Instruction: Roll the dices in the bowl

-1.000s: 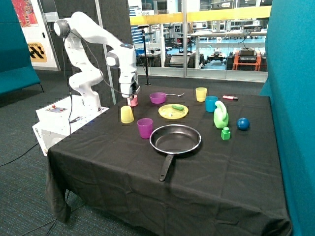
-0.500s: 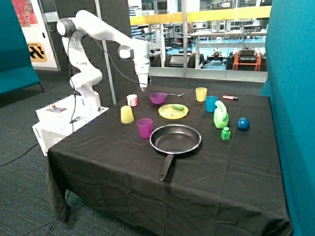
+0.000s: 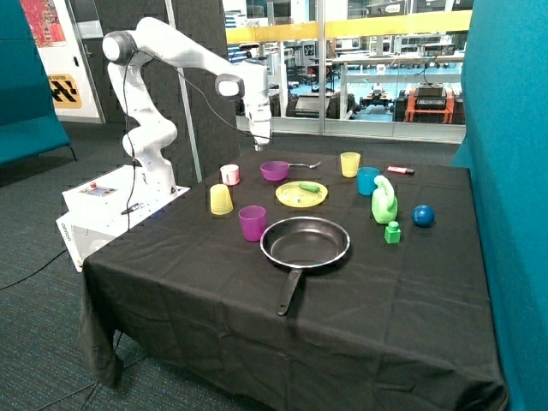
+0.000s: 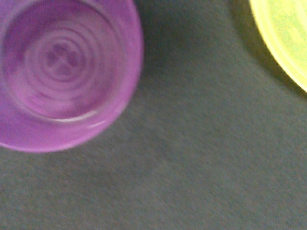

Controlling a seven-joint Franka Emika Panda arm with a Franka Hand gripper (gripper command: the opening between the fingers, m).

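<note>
The small shallow purple bowl (image 3: 275,169) stands at the far side of the black table (image 3: 214,282), next to the yellow plate (image 3: 300,194). My gripper (image 3: 259,142) hangs in the air a little above the bowl, on its side toward the pink-and-white cup (image 3: 229,175). In the wrist view the bowl (image 4: 62,72) is seen from above, and its inside shows only rings. No dice show in either view.
A yellow cup (image 3: 221,199) stands upside down, with a taller purple cup (image 3: 252,223) and a black frying pan (image 3: 305,242) nearer the front. The plate's rim (image 4: 283,43) shows in the wrist view. A spoon, yellow and blue cups, green toys and a blue ball stand farther along.
My gripper has left the pink-and-white cup, risen, and moved along the table's far side to above the purple bowl. The cup stands where it was.
</note>
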